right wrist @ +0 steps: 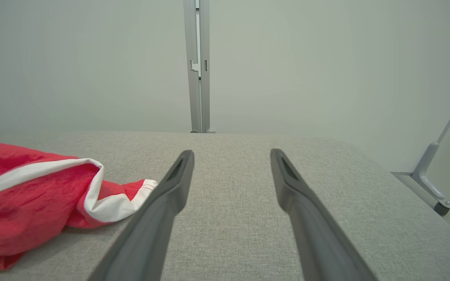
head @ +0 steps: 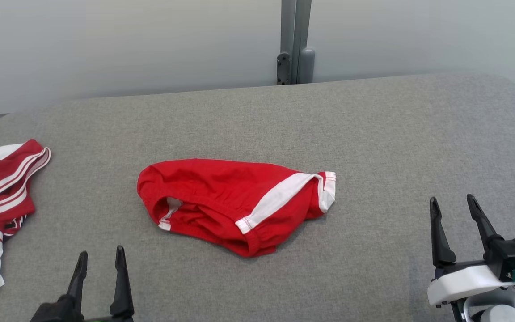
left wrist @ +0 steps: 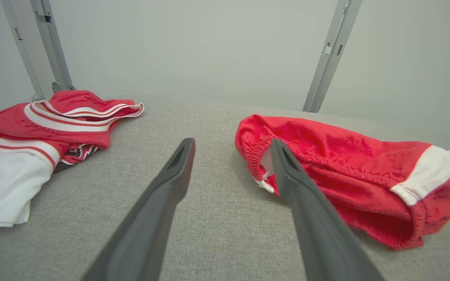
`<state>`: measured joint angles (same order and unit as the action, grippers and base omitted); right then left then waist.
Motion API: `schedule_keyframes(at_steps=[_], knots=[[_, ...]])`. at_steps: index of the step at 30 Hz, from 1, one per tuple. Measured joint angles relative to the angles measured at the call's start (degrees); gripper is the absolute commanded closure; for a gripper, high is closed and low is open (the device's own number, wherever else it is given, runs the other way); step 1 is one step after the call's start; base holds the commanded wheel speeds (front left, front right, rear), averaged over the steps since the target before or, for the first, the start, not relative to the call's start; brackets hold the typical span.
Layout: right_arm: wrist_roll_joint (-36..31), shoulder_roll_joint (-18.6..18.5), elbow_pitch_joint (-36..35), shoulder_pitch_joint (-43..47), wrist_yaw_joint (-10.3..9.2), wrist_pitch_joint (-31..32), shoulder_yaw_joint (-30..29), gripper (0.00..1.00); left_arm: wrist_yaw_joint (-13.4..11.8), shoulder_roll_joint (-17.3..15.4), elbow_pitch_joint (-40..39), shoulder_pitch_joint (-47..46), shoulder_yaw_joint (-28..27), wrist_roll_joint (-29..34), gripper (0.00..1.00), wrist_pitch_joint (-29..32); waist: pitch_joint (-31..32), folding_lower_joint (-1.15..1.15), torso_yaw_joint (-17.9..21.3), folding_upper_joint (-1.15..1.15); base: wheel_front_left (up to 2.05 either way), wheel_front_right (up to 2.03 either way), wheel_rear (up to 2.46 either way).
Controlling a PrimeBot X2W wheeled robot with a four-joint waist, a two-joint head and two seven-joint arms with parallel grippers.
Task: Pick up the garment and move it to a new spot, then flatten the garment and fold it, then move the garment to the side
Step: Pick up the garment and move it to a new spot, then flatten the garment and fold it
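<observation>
Red shorts-like garment w/ white side band and elastic waist point(head: 235, 201) lies crumpled, not yet flattened, near the middle of the grey fabric-covered table point(head: 373, 134). L gripper point(head: 101, 252) sits at lower left in head view, released: two dark fingers apart, empty, tips near the garment's left end but clear of it. R gripper point(head: 452, 200) is at lower right, also released, fingers spread and empty, apart from the garment's white-trimmed end. Head view gives the whole layout: a second red-and-white striped garment point(head: 2, 179) bunched at the table's left edge, well apart from the first, plus a grey metal post point(head: 294, 40) vs. the pale wall point(head: 105, 44) behind the far edge. L wrist view adds close detail: the gathered elastic opening point(left wrist: 254, 152), white lining inside, faces the cam. One finger point(left wrist: 295, 183) overlaps that opening in the pic; contact can't be told there, but head view has a gap. Same view has the striped garment off to the side w/ a dark printed patch point(left wrist: 80, 150) under its folds. R wrist view gives the other end: the folded white hem point(right wrist: 108, 203) resting on the table just beside one finger, bare cloth btw the fingers, and an angled metal bracket point(right wrist: 432, 171) beyond the table's edge.
</observation>
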<state>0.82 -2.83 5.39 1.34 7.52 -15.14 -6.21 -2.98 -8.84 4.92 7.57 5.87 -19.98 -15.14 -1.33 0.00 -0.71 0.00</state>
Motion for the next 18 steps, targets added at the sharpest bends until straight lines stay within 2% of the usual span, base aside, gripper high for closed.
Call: schedule_keyframes(at_steps=[5,9,13,18], knots=[[0.3,0.0,0.7,1.1,0.01,0.0,-0.9,0.00,5.4,2.5,-0.2,3.3,-4.0,3.4,0.00,0.0,1.0,0.00,-0.7,0.00,0.00,0.00,0.00],[1.0,0.0,1.0,1.4,0.00,0.0,-0.6,0.00,8.1,3.5,-0.1,3.5,-7.0,5.2,0.00,0.0,1.2,0.00,-0.9,0.00,0.00,0.00,0.00],[1.6,0.0,1.2,1.9,0.00,0.0,-0.7,0.00,9.5,4.3,0.4,3.5,-7.8,6.3,0.00,0.0,1.4,0.00,-1.3,0.00,0.00,0.00,0.00],[1.8,0.0,1.5,1.9,0.01,0.0,-0.2,0.00,10.1,4.8,0.6,3.2,-8.0,7.0,0.00,0.0,1.6,0.00,-1.2,0.00,0.00,0.00,0.00]])
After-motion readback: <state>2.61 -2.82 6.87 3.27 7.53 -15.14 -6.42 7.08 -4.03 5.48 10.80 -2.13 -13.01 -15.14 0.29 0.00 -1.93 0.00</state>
